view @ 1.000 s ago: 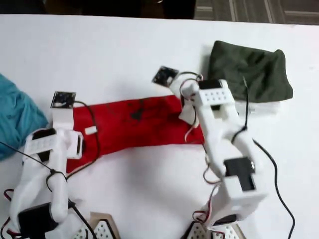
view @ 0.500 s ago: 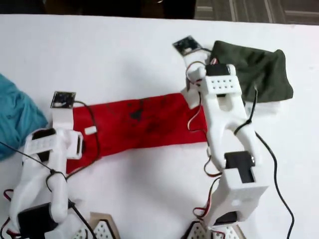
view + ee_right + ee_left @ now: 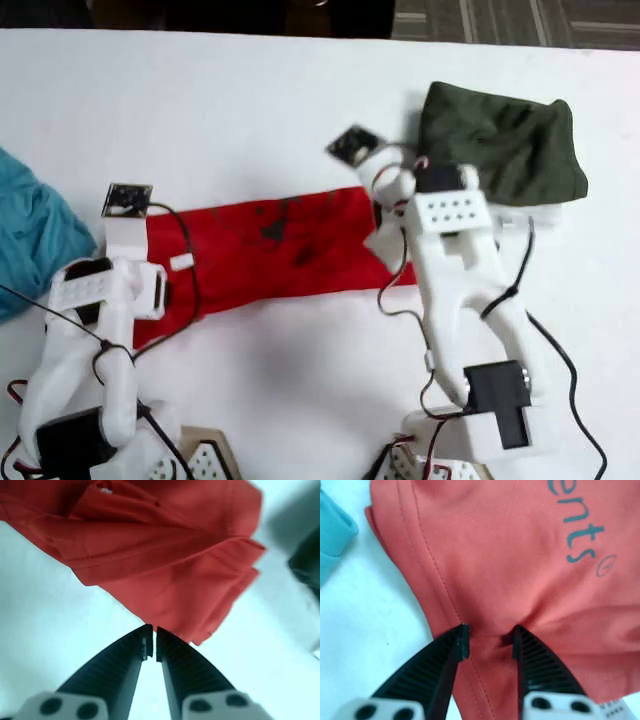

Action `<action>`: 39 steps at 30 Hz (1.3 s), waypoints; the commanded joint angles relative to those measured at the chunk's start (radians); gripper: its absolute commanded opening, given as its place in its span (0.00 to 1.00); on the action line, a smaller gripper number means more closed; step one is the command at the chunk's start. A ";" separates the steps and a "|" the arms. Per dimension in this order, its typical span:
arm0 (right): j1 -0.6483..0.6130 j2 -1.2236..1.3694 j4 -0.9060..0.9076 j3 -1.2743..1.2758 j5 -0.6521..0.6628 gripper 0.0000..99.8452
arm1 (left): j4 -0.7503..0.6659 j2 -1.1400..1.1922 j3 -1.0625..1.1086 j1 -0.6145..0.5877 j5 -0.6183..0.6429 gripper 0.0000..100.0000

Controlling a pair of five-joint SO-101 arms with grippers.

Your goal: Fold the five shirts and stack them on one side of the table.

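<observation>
Across the middle of the high view, the red shirt [image 3: 270, 255] lies stretched out as a long band on the white table [image 3: 250, 100], running from the left arm [image 3: 100, 300] at the lower left over to the right arm [image 3: 450, 260] at centre right. From where I stand, the left gripper [image 3: 490, 640] has its two black fingers pressed down on the left end of that shirt, close beside a stitched seam. They stand a little apart, with a ridge of red cloth bunched and pinched between the tips, and creases fan away from one of them. The teal shirt [image 3: 30, 240] sits in a heap at the far left edge of the frame, near the red one without touching it, and the left wrist view catches a corner of it [image 3: 332, 530] with bare table between. The right gripper [image 3: 151, 640] hangs over bare table just off the rumpled, layered end of the red shirt [image 3: 150, 555]. Its fingers are drawn together with barely a slit between them and nothing held. The dark green shirt [image 3: 500, 145] rests folded in the upper right of the high view, just beyond the right arm's wrist, and a white edge shows beneath its lower right side.
</observation>
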 commanded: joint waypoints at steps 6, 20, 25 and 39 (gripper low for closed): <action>-0.088 -0.050 -0.317 0.184 0.009 0.02 | -0.025 -0.003 0.002 -0.006 0.011 0.17; -0.154 0.048 -0.677 0.161 -0.270 0.02 | -0.025 -0.003 0.002 -0.006 0.011 0.17; -0.143 0.047 -0.539 0.071 -0.285 0.02 | -0.025 -0.003 0.002 -0.006 0.011 0.17; 0.053 -0.162 -0.119 0.115 -0.129 0.02 | -0.025 -0.003 0.002 -0.006 0.011 0.17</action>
